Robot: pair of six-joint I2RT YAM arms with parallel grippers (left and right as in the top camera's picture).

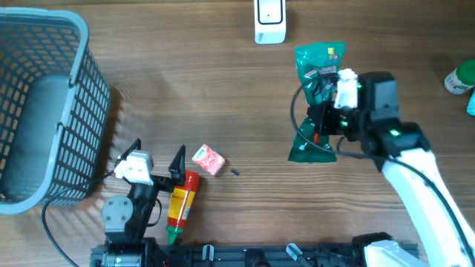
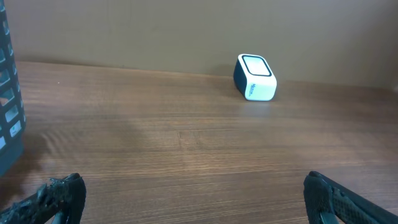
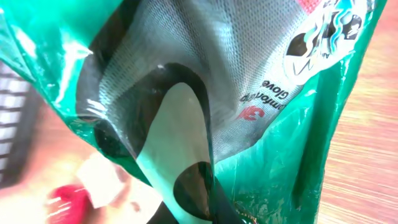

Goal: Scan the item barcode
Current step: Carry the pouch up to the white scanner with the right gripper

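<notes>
Currently held: green glove packet [image 1: 318,63], clamped in the right gripper [image 1: 320,126] (jaws closed tight on it).
Packet position: near the white scanner [image 1: 269,21], not touching it.
Left gripper [image 1: 156,154]: fingers spread wide, holding nothing.

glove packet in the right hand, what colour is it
Green glove packet, grey and black inside; best in the right wrist view.

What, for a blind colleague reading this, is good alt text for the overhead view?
The right gripper holds a green glove packet over a wooden table, near a white scanner at the far edge. The left gripper sits open by a red-and-yellow bottle and a small red packet; a grey basket stands at left.
</notes>
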